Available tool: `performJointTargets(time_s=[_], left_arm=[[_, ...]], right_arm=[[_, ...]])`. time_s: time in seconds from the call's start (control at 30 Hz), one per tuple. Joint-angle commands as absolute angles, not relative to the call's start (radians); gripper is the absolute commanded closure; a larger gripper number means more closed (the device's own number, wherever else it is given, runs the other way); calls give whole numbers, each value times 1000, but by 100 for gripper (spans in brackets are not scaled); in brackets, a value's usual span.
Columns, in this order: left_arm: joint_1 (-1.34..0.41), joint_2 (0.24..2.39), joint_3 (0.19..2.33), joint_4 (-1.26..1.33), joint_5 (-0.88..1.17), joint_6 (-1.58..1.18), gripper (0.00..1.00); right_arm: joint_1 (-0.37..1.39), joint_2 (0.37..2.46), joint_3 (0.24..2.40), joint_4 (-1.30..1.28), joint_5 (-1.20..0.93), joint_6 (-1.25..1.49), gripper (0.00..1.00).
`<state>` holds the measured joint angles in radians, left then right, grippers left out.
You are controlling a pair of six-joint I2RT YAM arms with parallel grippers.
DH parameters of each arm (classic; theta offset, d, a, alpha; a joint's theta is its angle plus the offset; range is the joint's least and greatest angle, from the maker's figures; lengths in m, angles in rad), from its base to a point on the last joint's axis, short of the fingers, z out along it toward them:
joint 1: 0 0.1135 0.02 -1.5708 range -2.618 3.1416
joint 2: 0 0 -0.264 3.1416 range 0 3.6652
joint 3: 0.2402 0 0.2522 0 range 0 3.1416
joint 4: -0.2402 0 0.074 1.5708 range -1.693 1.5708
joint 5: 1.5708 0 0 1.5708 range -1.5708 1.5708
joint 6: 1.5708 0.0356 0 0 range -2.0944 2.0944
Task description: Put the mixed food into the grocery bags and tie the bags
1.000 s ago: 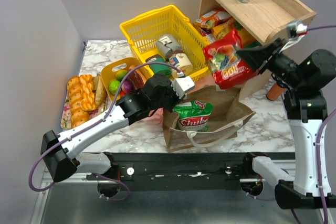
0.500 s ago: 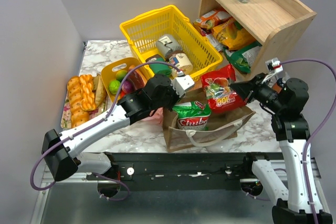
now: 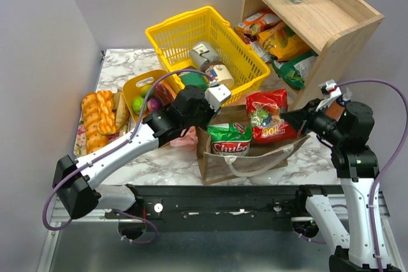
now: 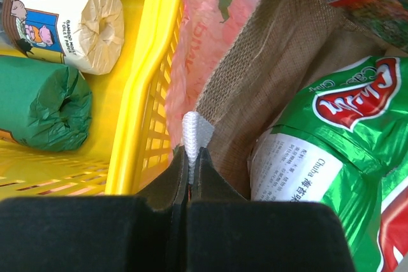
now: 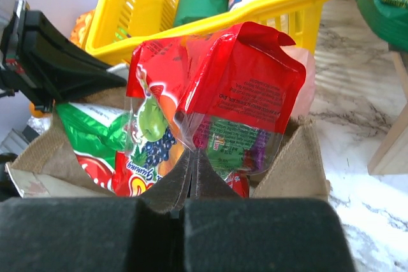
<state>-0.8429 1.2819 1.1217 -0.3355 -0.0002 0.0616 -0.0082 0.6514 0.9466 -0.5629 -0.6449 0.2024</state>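
Observation:
The brown woven bag (image 3: 213, 164) stands open at the near edge, with the green-and-white crisp packet (image 3: 229, 139) inside it. My left gripper (image 3: 207, 103) is shut on the bag's white handle (image 4: 196, 130) at its far left rim, beside the pink plastic bag (image 4: 210, 42). My right gripper (image 3: 294, 119) is shut on the side edge of a red fruit-sweet packet (image 3: 269, 116) and holds it over the bag's right half. In the right wrist view the packet (image 5: 242, 87) hangs in the bag's mouth (image 5: 299, 164), next to the crisp packet (image 5: 89, 135).
A yellow mesh basket (image 3: 191, 33) with wrapped toilet rolls stands behind the bag. A yellow tub (image 3: 137, 87) of toy fruit and a braided loaf (image 3: 95, 119) lie at the left. A wooden shelf (image 3: 325, 11) with packets and bottles stands at the back right.
My right arm has brought the red packet down, from near the shelf to the bag's mouth. My left gripper has moved the handle slightly toward the basket.

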Motion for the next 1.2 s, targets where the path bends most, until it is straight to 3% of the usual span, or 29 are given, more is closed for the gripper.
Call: performJointTargets(time_s=[0.0, 0.13, 0.47, 0.63, 0.67, 0.7, 0.77, 0.8, 0.83, 0.9, 1.17], left_arm=[[-818, 1299, 1138, -360, -34, 48, 100], [-784, 1322, 1149, -376, -67, 11, 100], [-762, 1307, 1137, -348, 8, 6, 100], [-762, 1312, 1140, -351, 23, 9, 100], [-764, 1312, 1138, -347, 32, 11, 100], [-764, 1313, 1138, -345, 41, 9, 100], [-765, 1316, 1140, -347, 51, 11, 100], [-765, 1318, 1140, -348, 51, 9, 100], [-767, 1318, 1140, -350, 51, 9, 100], [-769, 1318, 1140, -348, 54, 11, 100], [-787, 1309, 1140, -347, 69, 20, 100]], right_arm=[[-5, 658, 977, -667, -667, 153, 99], [24, 669, 968, -693, -655, 140, 99], [92, 755, 988, -824, -385, 97, 99], [100, 743, 977, -770, -460, 126, 97], [98, 742, 971, -746, -484, 133, 93], [98, 742, 969, -735, -495, 138, 76], [103, 749, 976, -724, -509, 149, 54], [106, 752, 980, -724, -511, 147, 35], [106, 752, 986, -726, -511, 144, 30], [107, 747, 1006, -736, -505, 138, 22], [107, 718, 1149, -775, -555, 109, 16]])
